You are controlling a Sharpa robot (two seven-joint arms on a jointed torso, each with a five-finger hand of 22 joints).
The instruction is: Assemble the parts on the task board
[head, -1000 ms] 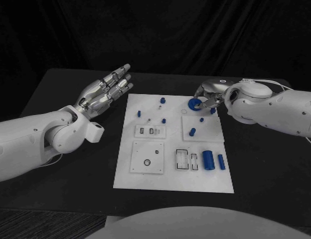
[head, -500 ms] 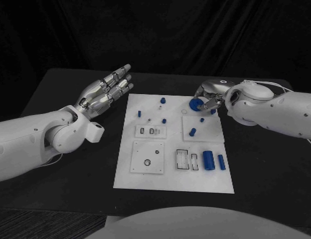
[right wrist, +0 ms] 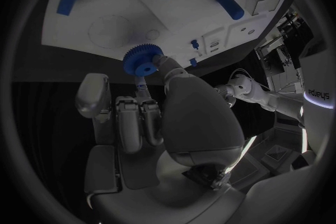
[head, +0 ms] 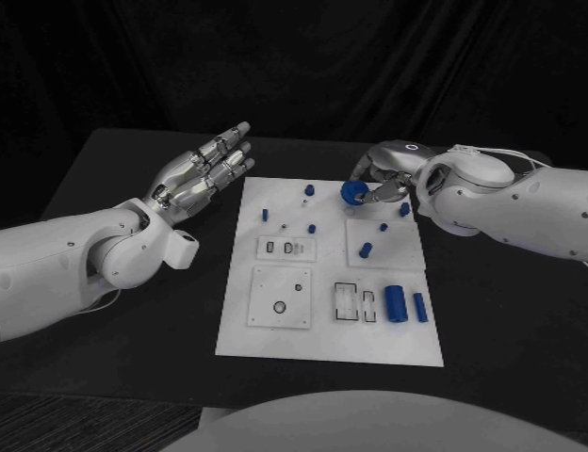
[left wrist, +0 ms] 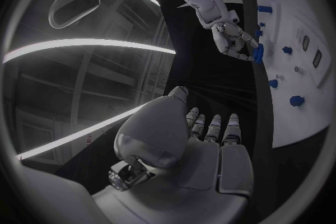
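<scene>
The white board [head: 330, 273] lies in the middle of the black table [head: 104, 188], dotted with small blue pieces: short pegs [head: 309, 189] stand near its far edge, another peg [head: 364, 250] lies toward the middle, and a thicker blue cylinder [head: 395, 303] sits beside a slim blue bar [head: 417, 307] at the near right, next to dark-outlined slots [head: 347, 301]. A circle [right wrist: 110, 31] is marked on the board just beyond the gear in the right wrist view. The right hand [head: 386, 174] hovers over the far right corner of the board, fingers curled down, pinching a blue toothed gear [head: 354, 194] at its fingertips (the teeth are plain in the right wrist view [right wrist: 143, 60]). The left hand [head: 202, 171] is raised above the table just off the board's left edge, palm turned sideways, fingers straight and slightly apart, holding nothing.
</scene>
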